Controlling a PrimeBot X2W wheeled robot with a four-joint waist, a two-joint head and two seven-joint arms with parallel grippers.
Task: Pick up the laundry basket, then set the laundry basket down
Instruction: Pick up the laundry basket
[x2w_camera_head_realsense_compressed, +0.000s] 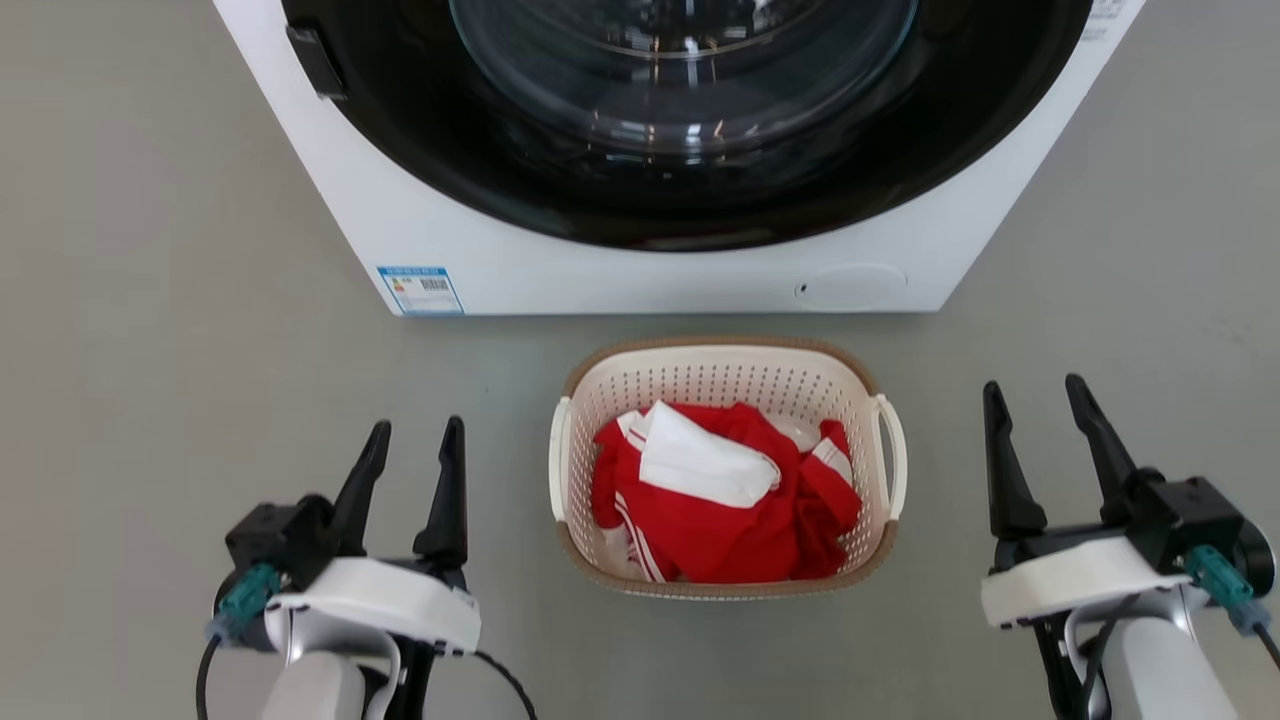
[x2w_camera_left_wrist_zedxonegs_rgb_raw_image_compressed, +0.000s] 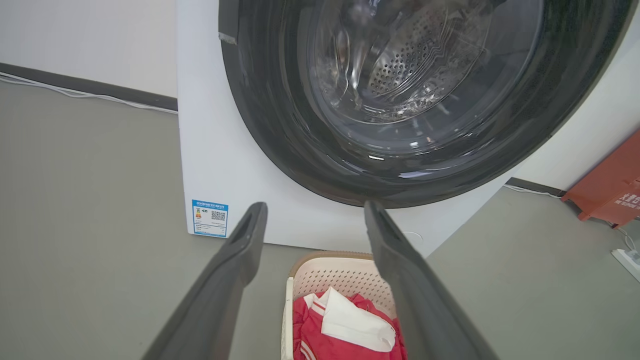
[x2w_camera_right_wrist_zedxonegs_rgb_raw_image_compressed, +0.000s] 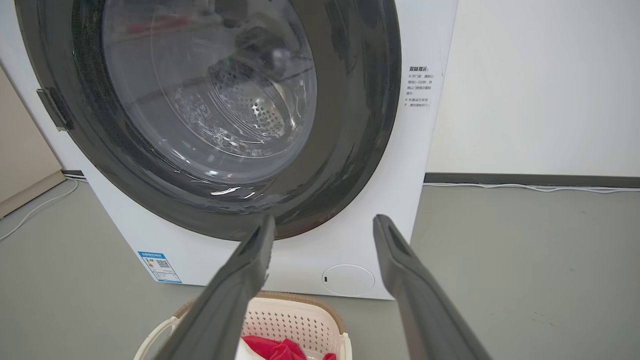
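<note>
Jaws of the left gripper (x2w_camera_head_realsense_compressed: 418, 430) stand apart and empty, left of the small cream-white perforated plastic laundry basket (x2w_camera_head_realsense_compressed: 720, 382) with its brown rim. The basket rests on the grey floor (x2w_camera_head_realsense_compressed: 150, 300) before the big white washing machine (x2w_camera_head_realsense_compressed: 600, 270) and holds red-and-white clothes (x2w_camera_head_realsense_compressed: 740, 530). The right gripper (x2w_camera_head_realsense_compressed: 1033, 390), likewise spread and empty, flanks it.

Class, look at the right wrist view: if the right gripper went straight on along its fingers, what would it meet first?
Probably the big white washing machine, on its lower front panel below the dark round door. The cream perforated laundry basket lies below that line, though depth is unclear.
</note>
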